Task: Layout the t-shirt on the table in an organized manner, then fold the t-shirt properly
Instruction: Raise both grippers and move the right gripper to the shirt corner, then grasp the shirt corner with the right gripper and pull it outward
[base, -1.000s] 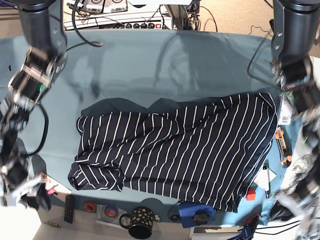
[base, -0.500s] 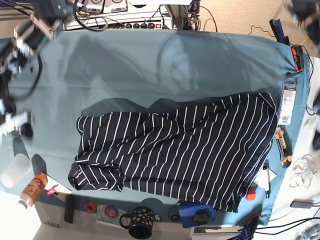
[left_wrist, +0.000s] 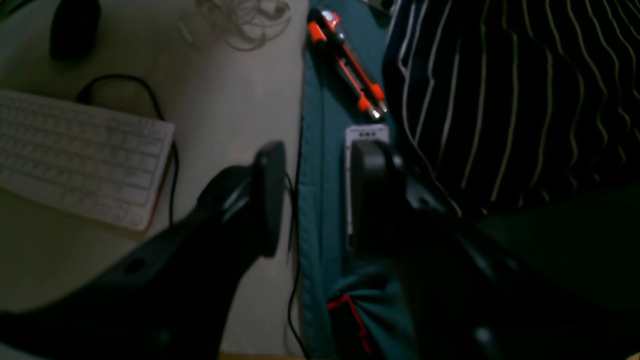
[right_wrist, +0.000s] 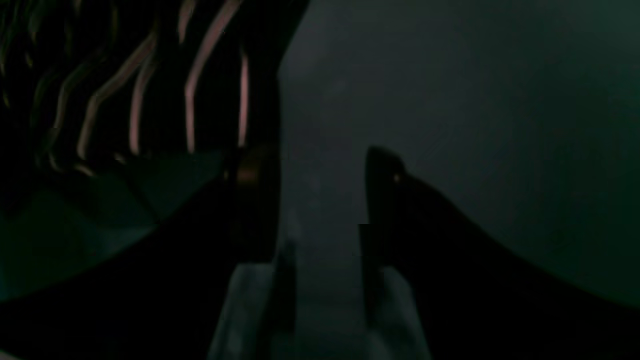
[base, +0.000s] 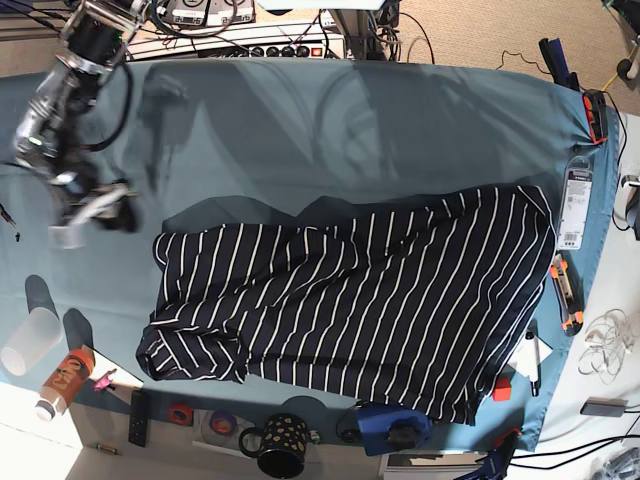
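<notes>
The t-shirt (base: 350, 310) lies spread on the teal surface (base: 330, 130), its long axis running from 9 to 3 o'clock in the base view, with the 3 o'clock end wider and tilted up toward 2. The right gripper (base: 95, 205) hovers just off the shirt's 10 o'clock corner, jaws open and empty. The left gripper (left_wrist: 312, 195) hangs over the surface's edge beside a white tag (base: 575, 208) and an orange-handled tool (base: 566, 292), jaws parted, apparently holding nothing, though the wrist view is dim. A spotted mug (base: 280, 443) and a blue object (base: 393, 425) crowd the 6 o'clock edge; a cup (base: 28, 338) stands at 8.
</notes>
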